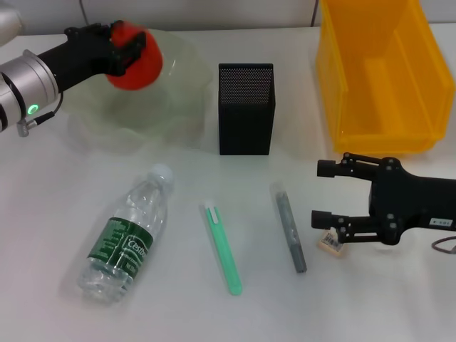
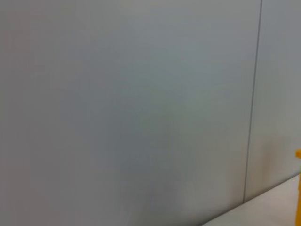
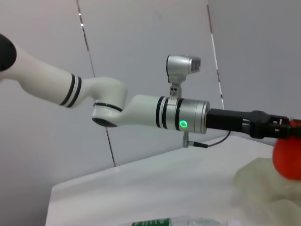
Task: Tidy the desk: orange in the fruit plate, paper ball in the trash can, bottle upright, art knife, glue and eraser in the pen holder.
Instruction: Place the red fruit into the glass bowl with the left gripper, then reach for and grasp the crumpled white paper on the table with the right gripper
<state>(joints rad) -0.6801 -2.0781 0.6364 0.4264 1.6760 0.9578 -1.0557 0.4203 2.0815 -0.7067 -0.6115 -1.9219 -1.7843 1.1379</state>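
Observation:
My left gripper (image 1: 127, 48) is opening to let go of the red-orange orange (image 1: 134, 65) over the back of the pale-green fruit plate (image 1: 160, 114). The right wrist view also shows the orange (image 3: 288, 160) and the plate (image 3: 263, 181). The bottle (image 1: 127, 239) lies on its side at the front left of the desk (image 1: 214, 313). A green art knife (image 1: 223, 248) and a grey glue stick (image 1: 289, 228) lie in the middle. My right gripper (image 1: 324, 194) is open well above the desk, its nearer finger beside the beige eraser (image 1: 329, 242) in the head view. The paper ball is not in view.
The black mesh pen holder (image 1: 246, 108) stands at the centre back, right of the plate. The yellow trash can (image 1: 381, 75) stands at the back right, behind my right gripper. The left wrist view shows a grey wall, a strip of the desk and an edge of the trash can.

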